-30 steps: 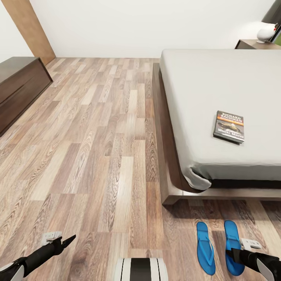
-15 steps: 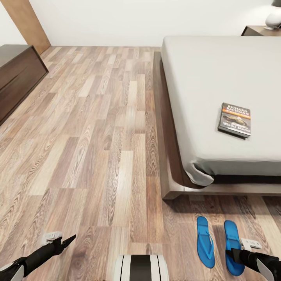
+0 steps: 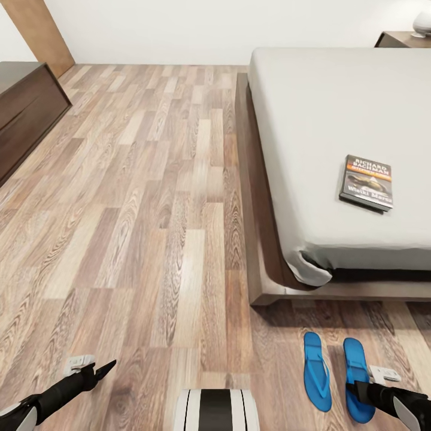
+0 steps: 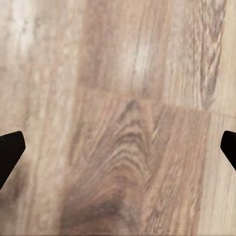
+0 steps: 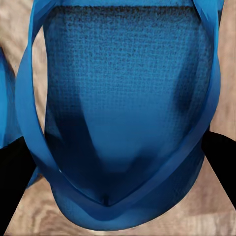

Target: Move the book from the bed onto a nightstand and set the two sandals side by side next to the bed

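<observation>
Close over a bright blue sandal held above the wood-plank floor. Textured footbed, thin straps running down both sides and meeting in a V at the toe post. Sliver of the second sandal just beside it at one edge. Dark tips of the right claw spread wide at either side, straddling the sandal, gripping it.
</observation>
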Motion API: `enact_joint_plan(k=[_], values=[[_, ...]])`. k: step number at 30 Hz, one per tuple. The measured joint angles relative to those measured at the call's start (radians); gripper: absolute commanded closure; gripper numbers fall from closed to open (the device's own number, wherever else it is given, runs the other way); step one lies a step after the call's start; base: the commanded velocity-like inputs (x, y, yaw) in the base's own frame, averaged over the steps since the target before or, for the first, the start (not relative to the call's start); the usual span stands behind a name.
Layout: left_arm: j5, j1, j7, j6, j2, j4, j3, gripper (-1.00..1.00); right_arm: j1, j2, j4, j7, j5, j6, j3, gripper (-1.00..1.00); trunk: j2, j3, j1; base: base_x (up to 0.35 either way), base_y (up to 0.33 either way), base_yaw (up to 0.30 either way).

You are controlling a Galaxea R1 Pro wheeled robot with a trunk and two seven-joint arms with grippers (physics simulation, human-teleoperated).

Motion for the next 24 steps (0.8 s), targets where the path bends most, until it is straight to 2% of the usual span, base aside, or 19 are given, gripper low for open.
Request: enact_joint_plan(k=[6,11,19,24], values=[[0.001,0.000,0.000,-0.001,0.000,0.000,0.000,-1.00,0.000,0.000,0.000,0.000,0.000,0.000,0.000,1.00,0.000,0.000,0.000,0.046,0.011,0.000],[0.001,0.000,0.000,-0.001,0.000,0.000,0.000,-1.00,0.000,0.000,0.000,0.000,0.000,0.000,0.000,1.00,0.000,0.000,0.000,0.177,0.000,0.000],[0.000,0.000,-0.001,-0.001,0.000,0.000,-0.001,-1.00,0.000,0.000,0.000,0.000,0.000,0.000,0.000,1.00,0.000,0.000,0.000,0.011,0.000,0.000],[0.000,0.000,0.000,-0.001,-0.007,0.000,0.000,-1.00,0.000,0.000,0.000,0.000,0.000,0.000,0.000,1.00,-0.001,-0.015,0.002,0.000,0.000,0.000]])
